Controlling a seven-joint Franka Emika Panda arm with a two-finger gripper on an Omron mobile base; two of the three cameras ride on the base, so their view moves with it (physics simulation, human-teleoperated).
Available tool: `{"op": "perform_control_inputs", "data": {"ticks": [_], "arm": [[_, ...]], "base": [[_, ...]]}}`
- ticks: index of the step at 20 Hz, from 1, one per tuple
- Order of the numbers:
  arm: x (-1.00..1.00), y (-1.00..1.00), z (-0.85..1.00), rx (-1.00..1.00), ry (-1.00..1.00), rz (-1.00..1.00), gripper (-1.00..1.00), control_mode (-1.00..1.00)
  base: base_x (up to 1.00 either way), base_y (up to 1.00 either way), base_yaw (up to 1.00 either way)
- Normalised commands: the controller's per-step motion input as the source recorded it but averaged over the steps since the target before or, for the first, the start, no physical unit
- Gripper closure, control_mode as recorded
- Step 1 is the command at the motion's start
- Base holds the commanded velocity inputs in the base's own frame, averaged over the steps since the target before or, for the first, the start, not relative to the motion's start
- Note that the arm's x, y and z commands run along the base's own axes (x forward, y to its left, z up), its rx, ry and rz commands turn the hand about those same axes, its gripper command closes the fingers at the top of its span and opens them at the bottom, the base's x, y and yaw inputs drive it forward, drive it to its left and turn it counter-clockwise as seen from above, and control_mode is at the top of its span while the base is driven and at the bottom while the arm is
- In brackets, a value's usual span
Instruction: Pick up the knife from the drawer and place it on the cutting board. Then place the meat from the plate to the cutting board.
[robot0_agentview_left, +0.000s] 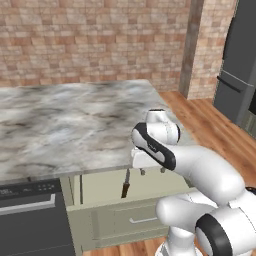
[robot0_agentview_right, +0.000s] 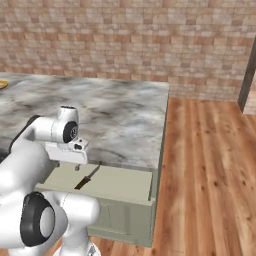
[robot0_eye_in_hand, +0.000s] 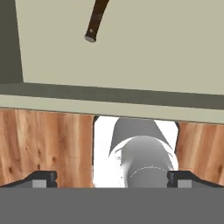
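The pale sage-green drawer (robot0_agentview_left: 100, 190) stands pulled open under the marble counter. The knife (robot0_agentview_left: 126, 185) lies inside it, dark brown handle toward the drawer front, and also shows as knife (robot0_agentview_right: 87, 179) and knife (robot0_eye_in_hand: 96, 19). My gripper (robot0_agentview_left: 152, 171) hangs open just above the drawer, right of the knife and apart from it, with nothing between its fingers. In the hand view the fingertips (robot0_eye_in_hand: 43, 178) stand wide below the drawer's front edge (robot0_eye_in_hand: 109, 94), the knife handle up and to the left. A yellow sliver of the plate (robot0_agentview_right: 2, 84) peeks in at the counter's far left. Cutting board and meat are out of view.
The marble counter (robot0_agentview_left: 65, 125) overhangs the back of the drawer. A black oven front (robot0_agentview_left: 30, 220) sits left of the drawer. A dark fridge (robot0_agentview_left: 240, 75) stands at the far right. Wooden floor (robot0_agentview_right: 210, 165) spreads to the right of the cabinet.
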Motion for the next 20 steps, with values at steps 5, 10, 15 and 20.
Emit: {"op": "perform_control_inputs", "data": {"ticks": [5,10,15,20], "arm": [[0.0,0.28,-0.26,0.04,0.09,0.03,-1.0,-1.0],[-0.01,0.2,-0.28,0.05,0.1,0.04,-1.0,-1.0],[-0.12,0.12,-0.26,0.01,0.1,0.09,-1.0,-1.0],[-0.18,0.1,-0.33,0.0,0.06,0.12,-1.0,-1.0]], "base": [[0.0,0.0,0.0],[0.0,0.0,0.0],[0.0,0.0,0.0],[0.0,0.0,0.0]]}}
